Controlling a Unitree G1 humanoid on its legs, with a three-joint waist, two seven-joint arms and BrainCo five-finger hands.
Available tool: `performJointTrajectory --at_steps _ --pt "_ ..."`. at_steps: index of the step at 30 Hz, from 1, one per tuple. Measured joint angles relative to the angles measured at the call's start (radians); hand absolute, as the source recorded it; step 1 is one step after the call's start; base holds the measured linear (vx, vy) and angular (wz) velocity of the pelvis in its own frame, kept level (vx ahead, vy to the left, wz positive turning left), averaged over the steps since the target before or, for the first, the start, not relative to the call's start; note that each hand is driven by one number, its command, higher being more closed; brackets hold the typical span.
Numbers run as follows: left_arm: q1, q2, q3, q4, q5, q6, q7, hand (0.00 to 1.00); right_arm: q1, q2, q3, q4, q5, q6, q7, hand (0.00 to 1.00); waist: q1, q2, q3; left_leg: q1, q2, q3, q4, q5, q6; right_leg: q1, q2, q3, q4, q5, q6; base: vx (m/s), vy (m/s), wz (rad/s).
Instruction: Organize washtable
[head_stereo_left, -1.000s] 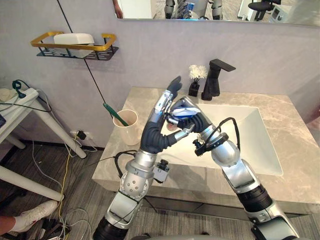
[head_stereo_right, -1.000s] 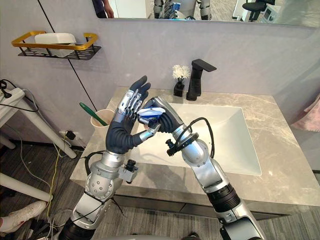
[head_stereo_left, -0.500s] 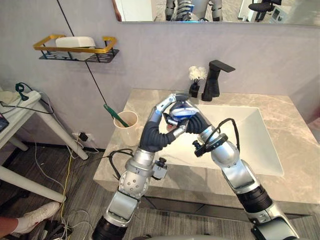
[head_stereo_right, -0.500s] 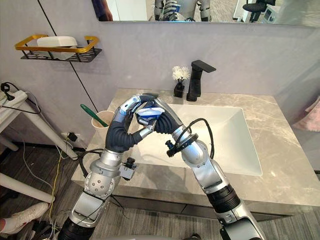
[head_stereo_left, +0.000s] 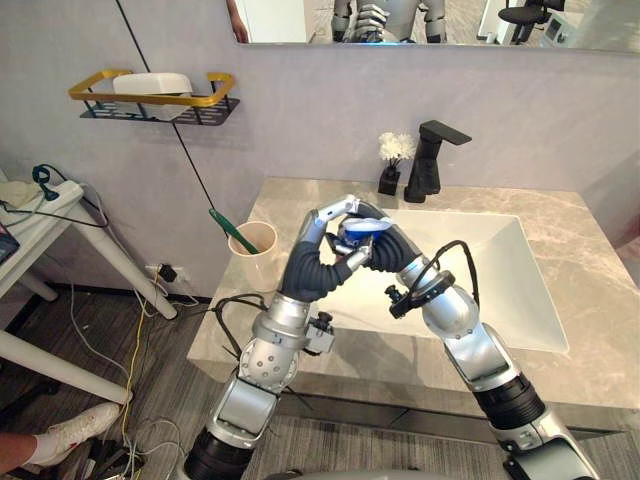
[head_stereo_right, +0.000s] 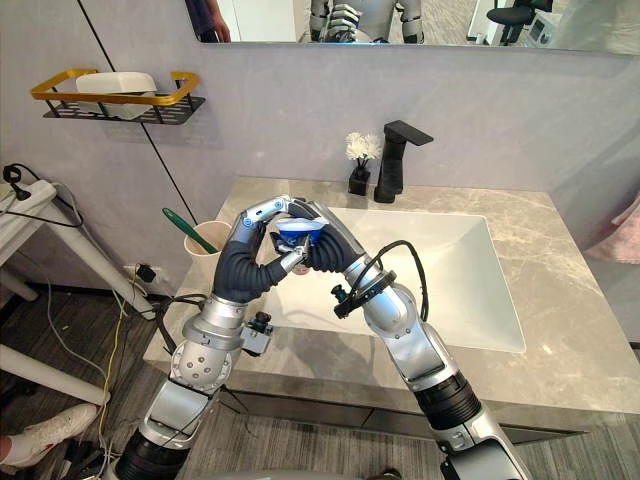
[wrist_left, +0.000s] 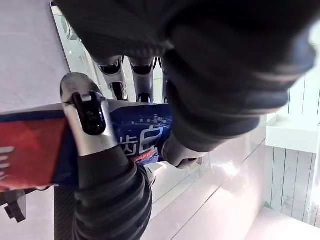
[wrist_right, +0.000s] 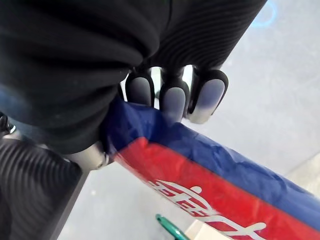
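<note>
Blue-and-red toothpaste tube (head_stereo_left: 358, 226) sits mid-air over the sink (head_stereo_left: 480, 270), near its left rim, left hand (head_stereo_left: 312, 262) and right hand (head_stereo_left: 388, 248) both curled round it. If either lets go too early, it probably drops in.

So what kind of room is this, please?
Probably a bathroom: a stone counter with a sunken basin and black faucet, a wall mirror above, and a cup holding a green toothbrush.
</note>
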Motion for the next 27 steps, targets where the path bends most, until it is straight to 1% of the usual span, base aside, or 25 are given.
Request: performJointTrajectory --at_steps 5,10,14,16,18,20,21,22,24,25,27 --pt "-0.007 0.004 0.002 0.0 -0.001 0.0 0.009 1.0 0.0 0.0 -0.002 -0.007 0.0 0.0 -0.001 0.0 -0.001 0.0 0.0 0.001 0.0 0.004 0.0 0.0 0.0 0.0 0.0 0.001 0.0 0.0 0.0 0.0 0.0 0.0" --pt "-0.03 0.006 0.0 -0.021 -0.004 -0.008 0.019 1.0 0.0 -0.002 -0.026 -0.056 -0.001 0.0 -0.008 0.0 -0.004 0.0 0.0 0.007 0.0 0.007 -0.004 0.0 0.0 0.0 0.0 0.008 0.0 0.0 0.0 0.0 0.0 -0.03" --pt "-0.078 0.007 0.001 -0.033 -0.014 -0.007 0.02 1.0 0.004 -0.004 -0.089 -0.101 -0.001 -0.017 -0.025 0.0 -0.007 -0.001 0.0 0.012 -0.001 0.01 -0.005 0.0 0.0 0.0 0.0 0.011 0.0 0.001 0.001 0.0 0.0 -0.01" --pt "-0.091 0.009 0.01 -0.038 -0.028 -0.006 0.021 1.0 0.012 -0.013 -0.168 -0.123 0.009 -0.041 -0.039 0.0 -0.016 -0.001 0.0 0.015 -0.001 0.016 -0.006 0.0 0.0 0.0 0.0 0.016 0.0 0.001 0.001 0.0 0.0 -0.05" --pt "-0.091 0.008 0.009 -0.04 -0.039 -0.006 0.02 1.0 0.02 -0.036 -0.199 -0.143 0.011 -0.044 -0.049 0.0 -0.029 -0.001 0.0 0.016 -0.001 0.021 -0.007 -0.001 0.0 -0.001 0.0 0.02 0.0 0.001 0.001 0.02 0.024 -0.09" --pt "-0.092 0.009 0.012 -0.041 -0.048 -0.004 0.02 1.0 0.041 -0.043 -0.261 -0.153 0.024 -0.052 -0.066 0.0 -0.034 0.0 0.0 0.021 0.0 0.034 -0.007 -0.001 -0.001 -0.003 0.002 0.029 0.0 0.001 0.001 0.03 0.031 -0.12" --pt "-0.092 0.012 0.02 -0.042 -0.062 0.0 0.02 1.0 0.054 -0.044 -0.34 -0.153 0.042 -0.047 -0.095 0.0 -0.038 0.0 0.0 0.023 0.0 0.038 -0.009 -0.002 -0.001 -0.003 0.002 0.032 0.0 0.001 0.001 0.03 0.031 -0.09" --pt "-0.09 0.02 0.047 -0.05 -0.064 0.004 0.02 1.0 0.065 -0.053 -0.45 -0.151 0.051 -0.038 -0.136 0.0 -0.045 0.0 0.0 0.025 0.0 0.042 -0.011 -0.002 -0.002 -0.003 0.002 0.034 0.0 0.001 0.001 0.02 0.026 -0.07" --pt "-0.089 0.031 0.067 -0.065 -0.07 0.004 0.02 1.0 0.068 -0.071 -0.517 -0.151 0.057 -0.034 -0.165 0.0 -0.053 0.0 0.0 0.029 0.0 0.048 -0.012 -0.003 -0.003 -0.003 0.003 0.039 0.0 0.001 0.001 0.02 0.025 -0.12" --pt "-0.089 0.043 0.086 -0.082 -0.072 0.004 0.02 1.0 0.073 -0.094 -0.567 -0.151 0.057 -0.034 -0.192 0.0 -0.055 0.001 0.0 0.034 0.002 0.06 -0.011 -0.007 -0.007 -0.005 0.005 0.053 0.0 0.001 0.001 0.04 0.04 -0.28" --pt "-0.09 0.045 0.1 -0.11 -0.072 0.004 0.021 1.0 0.078 -0.12 -0.614 -0.151 0.058 -0.034 -0.221 0.0 -0.061 0.001 -0.001 0.034 0.003 0.069 -0.005 -0.014 -0.008 -0.013 0.007 0.068 0.0 0.003 -0.001 0.04 0.034 -0.28"
